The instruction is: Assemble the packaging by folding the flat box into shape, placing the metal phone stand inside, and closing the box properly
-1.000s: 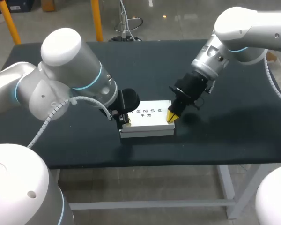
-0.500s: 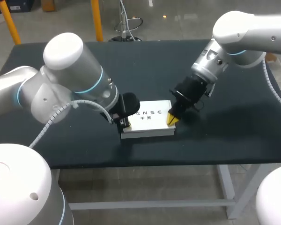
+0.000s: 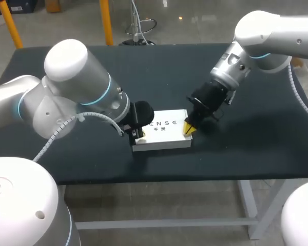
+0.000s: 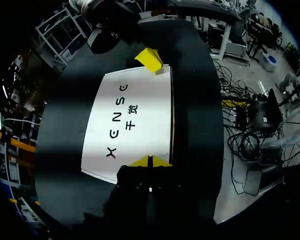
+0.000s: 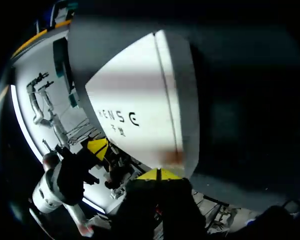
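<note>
The white box (image 3: 164,134) with dark lettering lies flat on the dark table, its lid down. My left gripper (image 3: 139,135) is shut, and its yellow tips rest on the box's left end. In the left wrist view the tips (image 4: 150,161) meet at the near edge of the box (image 4: 132,120), and my right gripper (image 4: 149,59) touches the far edge. My right gripper (image 3: 188,128) is shut too, with its tips on the box's right end. The right wrist view has its tips (image 5: 160,174) at a corner of the box (image 5: 140,110), the left gripper (image 5: 97,146) beyond. No phone stand is visible.
The table (image 3: 256,138) is a dark mat, and the box lies near its front edge (image 3: 195,177). Bare surface stretches behind the box and out to both sides.
The left arm's upper joints have shifted slightly. Both grippers stay on the ends of the box, and the lid's front edge now looks flatter against the box.
</note>
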`<act>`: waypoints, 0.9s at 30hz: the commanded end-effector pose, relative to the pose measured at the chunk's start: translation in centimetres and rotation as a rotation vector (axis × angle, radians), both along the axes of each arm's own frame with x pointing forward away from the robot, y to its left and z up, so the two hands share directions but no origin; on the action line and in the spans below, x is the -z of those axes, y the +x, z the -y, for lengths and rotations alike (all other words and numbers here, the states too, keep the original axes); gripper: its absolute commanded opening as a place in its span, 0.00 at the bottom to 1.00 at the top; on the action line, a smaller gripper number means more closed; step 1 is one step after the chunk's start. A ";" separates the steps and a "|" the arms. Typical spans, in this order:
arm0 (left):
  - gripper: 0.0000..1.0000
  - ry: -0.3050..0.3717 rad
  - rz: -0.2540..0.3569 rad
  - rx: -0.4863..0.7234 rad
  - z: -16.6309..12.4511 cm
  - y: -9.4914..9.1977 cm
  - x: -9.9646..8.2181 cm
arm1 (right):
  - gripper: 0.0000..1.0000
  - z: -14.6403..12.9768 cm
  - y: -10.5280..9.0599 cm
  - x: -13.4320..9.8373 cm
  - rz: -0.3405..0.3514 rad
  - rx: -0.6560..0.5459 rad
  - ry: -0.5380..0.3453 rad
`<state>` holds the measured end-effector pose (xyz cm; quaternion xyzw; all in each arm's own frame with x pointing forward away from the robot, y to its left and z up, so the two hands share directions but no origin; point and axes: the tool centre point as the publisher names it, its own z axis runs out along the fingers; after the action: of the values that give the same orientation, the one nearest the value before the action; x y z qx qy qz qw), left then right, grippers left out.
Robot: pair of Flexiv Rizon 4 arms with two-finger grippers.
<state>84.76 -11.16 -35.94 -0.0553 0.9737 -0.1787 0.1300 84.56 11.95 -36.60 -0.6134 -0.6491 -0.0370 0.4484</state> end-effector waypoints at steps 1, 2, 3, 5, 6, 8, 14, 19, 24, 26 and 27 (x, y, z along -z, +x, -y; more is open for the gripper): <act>0.00 0.012 0.019 -0.009 -0.1 -0.7 -0.6 | 0.00 0.0 -0.7 -0.9 0.030 0.013 -0.012; 0.00 0.011 0.015 -0.008 -0.1 -0.6 -0.4 | 0.00 0.0 -0.7 -0.8 0.030 0.013 -0.012; 0.00 0.013 0.008 -0.010 -0.1 -0.5 -0.2 | 0.00 -0.1 -0.7 -0.7 0.029 0.013 -0.012; 0.00 0.010 -0.010 -0.008 -0.1 -0.3 0.4 | 0.00 -0.1 -0.5 -0.3 0.018 0.015 -0.014; 0.00 0.011 -0.018 -0.013 -0.1 -0.2 0.7 | 0.00 -0.1 -0.5 -0.1 0.010 0.015 -0.016; 0.00 0.006 -0.031 -0.014 -0.2 0.0 1.2 | 0.00 -0.1 -0.3 0.5 -0.005 0.016 -0.018; 0.00 -0.010 -0.055 -0.021 -0.4 0.0 2.0 | 0.00 0.0 -0.1 1.8 -0.037 0.016 -0.018; 0.00 -0.019 -0.033 -0.019 -0.5 -0.7 1.2 | 0.00 0.3 -0.6 0.7 -0.012 0.019 -0.004; 0.25 -0.018 0.000 -0.030 -0.2 -1.6 -1.1 | 0.00 0.7 -1.1 -1.6 0.057 0.036 0.004; 0.86 -0.014 -0.002 -0.056 0.0 -1.7 -2.0 | 0.00 1.1 -1.1 -2.4 0.093 0.054 0.006; 1.00 -0.009 -0.003 -0.067 0.1 -1.8 -2.4 | 0.00 1.3 -1.1 -2.9 0.112 0.052 0.014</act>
<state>83.98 -11.22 -35.27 -0.0802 0.9692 -0.1971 0.1239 84.83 11.52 -35.52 -0.6113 -0.6543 -0.0604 0.4411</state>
